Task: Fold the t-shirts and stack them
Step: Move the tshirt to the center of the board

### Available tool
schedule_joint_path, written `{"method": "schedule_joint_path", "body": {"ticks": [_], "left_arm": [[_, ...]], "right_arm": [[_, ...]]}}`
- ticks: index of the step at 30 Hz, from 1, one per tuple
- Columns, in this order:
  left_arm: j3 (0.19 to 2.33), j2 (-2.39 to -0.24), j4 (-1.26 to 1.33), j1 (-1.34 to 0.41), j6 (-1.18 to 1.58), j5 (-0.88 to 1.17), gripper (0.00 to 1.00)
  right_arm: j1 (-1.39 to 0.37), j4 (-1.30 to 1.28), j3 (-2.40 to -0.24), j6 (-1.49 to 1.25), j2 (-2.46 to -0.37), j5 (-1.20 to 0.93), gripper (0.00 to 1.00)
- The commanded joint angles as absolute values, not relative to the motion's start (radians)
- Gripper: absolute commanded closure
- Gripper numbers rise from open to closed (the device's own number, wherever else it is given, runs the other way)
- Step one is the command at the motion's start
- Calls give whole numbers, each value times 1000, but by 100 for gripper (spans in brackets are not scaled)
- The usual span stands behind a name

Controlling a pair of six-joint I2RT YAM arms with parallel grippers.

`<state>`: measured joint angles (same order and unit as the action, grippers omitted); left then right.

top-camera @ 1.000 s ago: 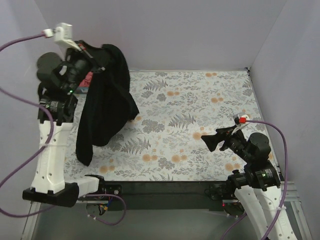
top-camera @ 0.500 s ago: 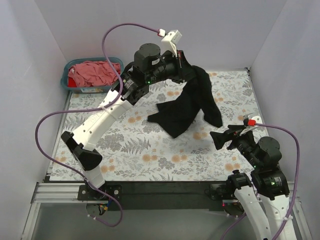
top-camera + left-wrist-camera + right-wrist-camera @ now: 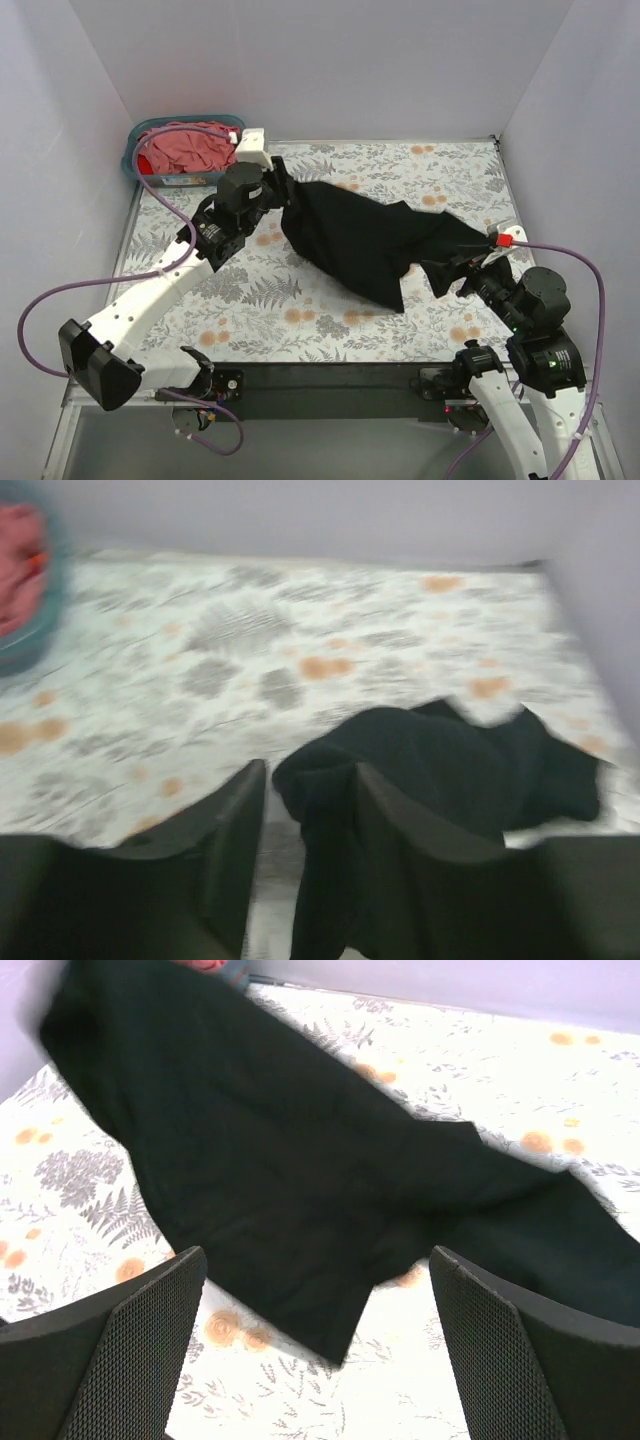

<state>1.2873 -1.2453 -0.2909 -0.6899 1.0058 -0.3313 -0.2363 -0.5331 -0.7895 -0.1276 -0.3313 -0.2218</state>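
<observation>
- Black shirt partly down on table now, left end still up in the air.
- Left gripper just letting go, jaws apart.
- Right gripper wide, empty.
- Looks ready for folding.

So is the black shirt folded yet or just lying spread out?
Spread, not folded: the black shirt lies rumpled in one loose diagonal sheet across the floral table, its left end still up in the air, with no neat fold lines.

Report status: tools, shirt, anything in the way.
Large black cloth t-shirt sprawled unfolded, partly on floral table. Left tool open, shirt edge in its gap. Right tool open wide, empty. Nothing in the way.
</observation>
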Motion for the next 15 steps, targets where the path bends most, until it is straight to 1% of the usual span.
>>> {"method": "schedule_joint_path", "body": {"ticks": [1, 2, 3, 4, 5, 8, 10, 11, 12, 14, 15], "left_arm": [[1120, -1252, -207, -520, 1004, -512, 54], [1112, -1258, -215, -484, 1035, -514, 49], [1117, -1276, -274, -430, 1067, -512, 46], [1138, -1287, -325, -414, 1154, -515, 43], [1173, -1293, -368, -407, 1175, -514, 35], [1221, -1292, -475, -408, 1224, -415, 29], [1217, -1272, -566, -408, 1284, -330, 28], [1172, -1261, -581, -410, 1342, -208, 28], [1142, -1252, -584, -419, 1365, -149, 28], [1065, -1235, -580, -445, 1443, -63, 28], [998, -1236, -572, -490, 1457, -40, 31]], "right_arm": [[-241, -531, -799, -149, -363, -264, 2], [-241, -531, -793, -158, -374, -262, 1], [-239, -534, -789, -169, -382, -252, 2], [-241, -537, -784, -192, -402, -241, 2], [-241, -535, -769, -199, -408, -229, 2], [-241, -531, -746, -227, -457, -155, 1], [-239, -523, -739, -235, -518, -140, 2], [-239, -511, -735, -235, -541, -132, 2], [-241, -503, -735, -235, -589, -129, 1], [-239, -492, -733, -242, -641, -135, 2], [-241, -488, -735, -242, -669, -150, 3]]}}
